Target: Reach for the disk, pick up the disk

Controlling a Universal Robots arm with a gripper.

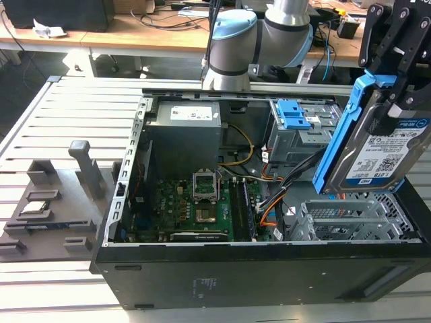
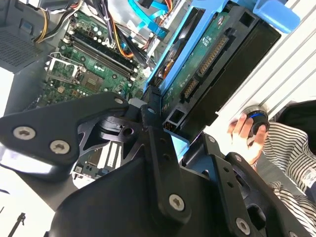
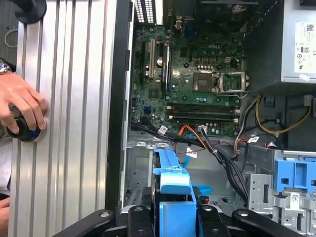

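The disk [image 1: 378,153], a silver drive with a white-and-blue label in a blue plastic bracket [image 1: 339,138], hangs tilted on edge above the open computer case [image 1: 202,269] at the exterior view's right. My black gripper [image 1: 396,91] is shut on its upper end. In the second wrist view the disk's green circuit-board underside [image 2: 213,53] rises from between the gripper's [image 2: 181,129] black linkages. The first wrist view looks down past the gripper [image 3: 173,219] along the bracket's blue edge [image 3: 172,185] into the case.
Inside the case lie the motherboard [image 1: 199,208], a grey power supply box [image 1: 185,131], cable bundles [image 3: 222,158] and a drive bay with blue caddy tabs [image 1: 293,114]. A person's hand [image 3: 22,106] rests on a round knob on the slatted metal table [image 3: 74,123]. A grey fixture [image 1: 54,202] stands at the exterior view's left.
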